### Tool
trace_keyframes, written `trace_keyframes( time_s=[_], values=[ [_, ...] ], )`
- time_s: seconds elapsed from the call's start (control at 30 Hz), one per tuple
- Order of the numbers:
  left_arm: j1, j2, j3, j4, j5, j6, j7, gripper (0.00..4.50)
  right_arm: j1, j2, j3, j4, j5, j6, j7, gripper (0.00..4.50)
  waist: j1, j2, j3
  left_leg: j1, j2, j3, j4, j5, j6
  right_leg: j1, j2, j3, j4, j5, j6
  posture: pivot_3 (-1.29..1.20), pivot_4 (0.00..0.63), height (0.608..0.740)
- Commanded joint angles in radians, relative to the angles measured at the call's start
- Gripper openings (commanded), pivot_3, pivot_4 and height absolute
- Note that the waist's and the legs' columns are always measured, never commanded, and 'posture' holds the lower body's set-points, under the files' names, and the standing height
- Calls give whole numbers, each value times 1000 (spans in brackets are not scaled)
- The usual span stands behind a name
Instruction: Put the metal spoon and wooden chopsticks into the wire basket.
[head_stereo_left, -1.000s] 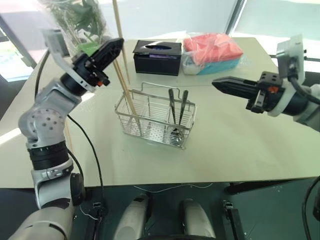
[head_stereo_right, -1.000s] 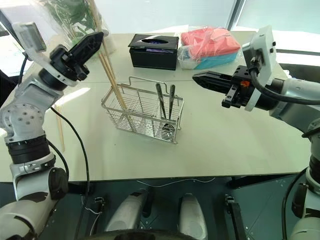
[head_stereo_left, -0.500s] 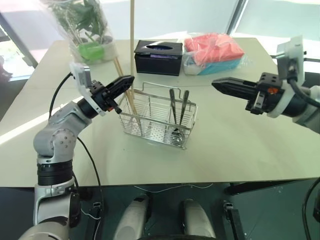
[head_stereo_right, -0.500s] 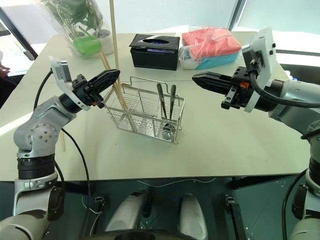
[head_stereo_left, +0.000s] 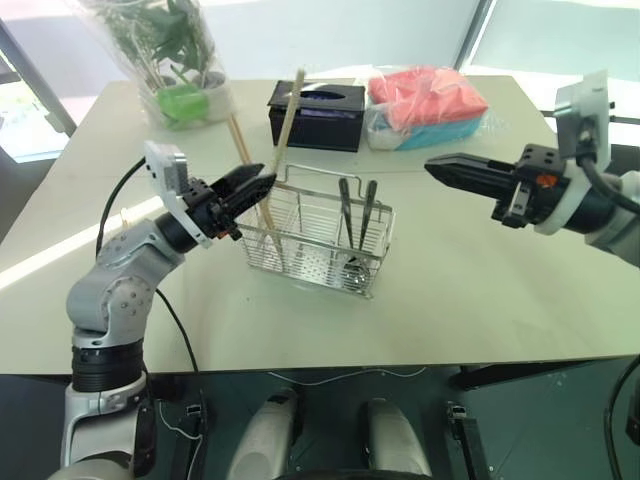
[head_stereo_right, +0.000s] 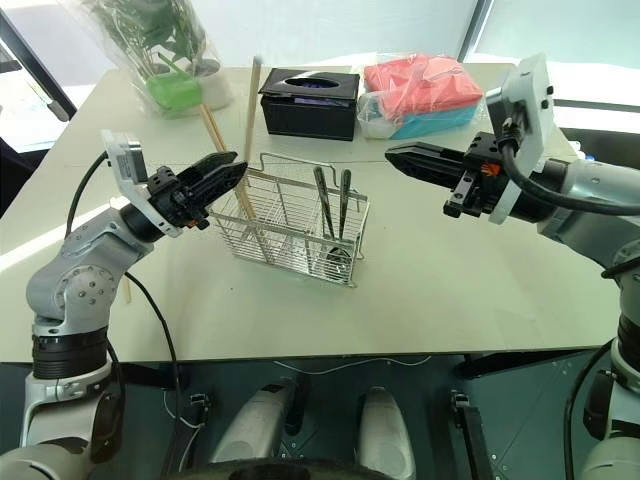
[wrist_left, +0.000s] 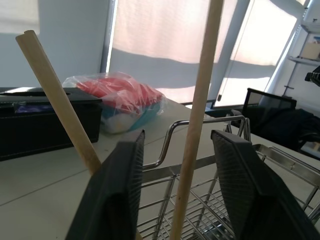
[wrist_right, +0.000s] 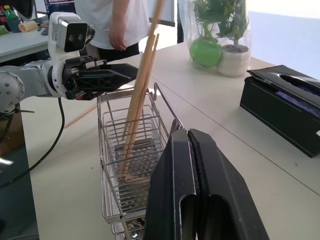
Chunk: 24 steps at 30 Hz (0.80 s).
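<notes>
The wire basket (head_stereo_left: 318, 238) stands mid-table. Three wooden chopsticks (head_stereo_left: 285, 130) lean in its left end, tips on the bottom, and reach well above the rim. My left gripper (head_stereo_left: 262, 178) hovers at the basket's left rim, open. In the left wrist view one chopstick (wrist_left: 197, 110) passes between the fingers (wrist_left: 120, 190) with a gap on each side. Two slim dark metal utensils (head_stereo_left: 355, 220) stand in the right end. A rounded bowl low down looks like the metal spoon's. My right gripper (head_stereo_left: 435, 164) is shut and empty, held in the air to the basket's right.
A black tissue box (head_stereo_left: 315, 112), a bag of red and blue cloths (head_stereo_left: 425, 105) and a wrapped plant (head_stereo_left: 175, 60) line the far side. A loose wooden stick (wrist_right: 80, 116) lies on the table left of the basket. A person (wrist_right: 122, 22) stands beyond the table.
My left gripper sank to the basket's rim and opened. The chopstick it held upright dropped deeper into the basket and now leans free. The right arm stayed still.
</notes>
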Motion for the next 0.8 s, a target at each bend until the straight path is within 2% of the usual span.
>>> trace_keyframes(
  time_s=[0.03,0.3,0.57,0.63,0.8],
  values=[
    [-12,21,17,-30,6,-14,9,3131,-19,0,-21,-6,-2,-27,7,0,0,0,0,0,0,0,0,0,0,0,0,0,0,0,0,0,150,740],
    [-55,40,57,-9,-14,-19,23,3131,-16,2,-18,-2,-11,-34,11,0,0,0,0,0,0,0,0,0,0,0,0,0,0,0,0,0,150,740],
    [-162,100,242,85,-57,-24,148,3131,-29,-8,-15,3,-8,-33,34,0,-3,0,0,0,0,0,0,0,0,-1,1,0,0,0,0,0,150,740],
    [-165,116,276,140,-10,-32,230,3131,-42,-24,-19,10,0,-25,55,0,-3,0,0,0,0,0,0,0,0,-1,1,0,0,0,0,0,150,740],
    [-88,153,200,231,210,-41,382,3131,-108,-54,-45,29,122,31,83,0,-1,0,0,0,0,0,-1,0,0,-1,0,0,0,0,0,0,150,740]
  ],
)
